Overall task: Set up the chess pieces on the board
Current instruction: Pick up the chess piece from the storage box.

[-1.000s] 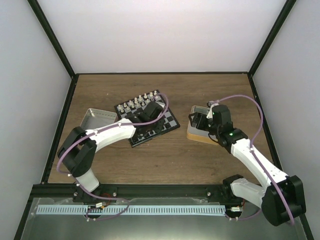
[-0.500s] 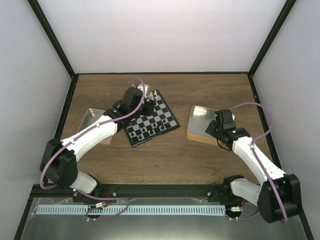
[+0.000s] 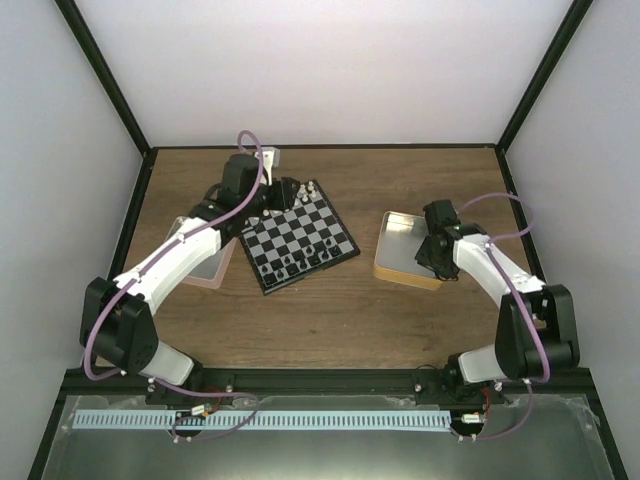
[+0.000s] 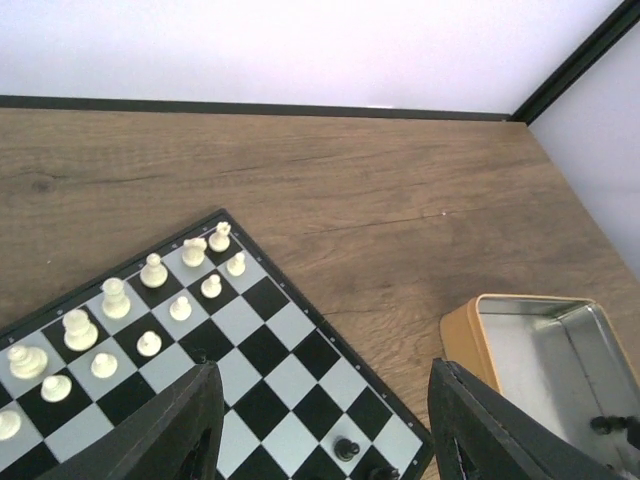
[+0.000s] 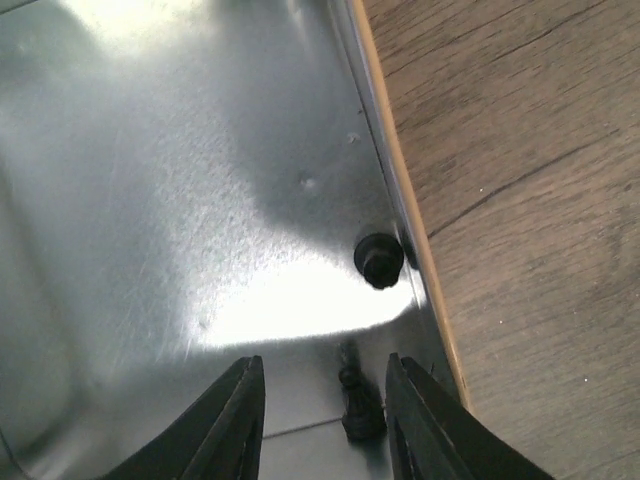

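Observation:
The board (image 3: 296, 238) lies left of centre, white chess pieces (image 3: 292, 192) along its far edge and black ones (image 3: 300, 262) near its front. My left gripper (image 3: 284, 192) hovers over the board's far corner; in the left wrist view it (image 4: 322, 400) is open and empty above bare squares, with white pieces (image 4: 150, 300) to its left and a black piece (image 4: 346, 448) below. My right gripper (image 5: 325, 400) reaches into the tan-rimmed tin (image 5: 200, 150), open, its fingers either side of a lying black piece (image 5: 358, 405) without touching it. Another black piece (image 5: 379, 260) sits against the tin wall.
The tan-rimmed tin (image 3: 398, 262) stands right of the board, on the brown table. A second metal tin (image 3: 205, 262) lies left of the board, partly under my left arm. Black frame posts and white walls bound the table.
My left arm swung from the board's middle to its far left corner and its jaws opened. My right gripper shifted inside the tin and its jaws narrowed around a black piece.

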Robot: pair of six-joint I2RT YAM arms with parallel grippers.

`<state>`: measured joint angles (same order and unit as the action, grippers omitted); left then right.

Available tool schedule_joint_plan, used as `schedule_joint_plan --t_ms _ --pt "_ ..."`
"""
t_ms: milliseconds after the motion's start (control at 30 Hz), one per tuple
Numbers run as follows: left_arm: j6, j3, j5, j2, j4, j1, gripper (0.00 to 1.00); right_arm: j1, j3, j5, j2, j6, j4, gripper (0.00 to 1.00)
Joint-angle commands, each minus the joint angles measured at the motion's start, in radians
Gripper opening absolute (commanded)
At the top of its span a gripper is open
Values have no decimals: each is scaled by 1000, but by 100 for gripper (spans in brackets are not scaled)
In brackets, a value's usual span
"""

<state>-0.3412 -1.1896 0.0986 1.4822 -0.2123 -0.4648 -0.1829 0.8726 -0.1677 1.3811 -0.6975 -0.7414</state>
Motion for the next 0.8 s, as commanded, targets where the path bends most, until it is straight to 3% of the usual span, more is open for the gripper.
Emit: schedule_joint_plan --t_ms 0,167,767 --pt "-9 -60 50 52 -22 -1 58 11 69 -85 77 -16 -44 33" --pt "-26 -128 65 105 -43 -1 58 11 88 -162 132 -13 -42 30" --pt "-35 -142 76 104 -65 0 58 12 85 -296 232 18 92 31"
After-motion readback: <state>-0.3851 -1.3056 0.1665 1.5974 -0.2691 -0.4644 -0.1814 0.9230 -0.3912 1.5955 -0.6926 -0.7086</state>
